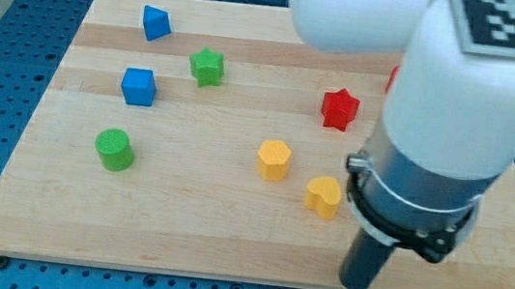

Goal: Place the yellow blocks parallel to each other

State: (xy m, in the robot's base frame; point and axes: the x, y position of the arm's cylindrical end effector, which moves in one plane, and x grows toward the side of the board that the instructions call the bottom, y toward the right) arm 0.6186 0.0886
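Two yellow blocks lie near the board's middle: a yellow hexagon-like block [274, 159] and, down to its right, a yellow heart-shaped block [323, 197]. They stand a short gap apart. My rod comes down at the view's lower right, and my tip [355, 284] rests on the board near the bottom edge. It sits below and to the right of the yellow heart block and touches no block.
A blue block [156, 23] and a blue cube [138, 86] lie at upper left, with a green star [207, 67] and a green cylinder [115, 150]. A red star [339, 109] sits right of centre. Another red block [392, 79] is mostly hidden behind the arm.
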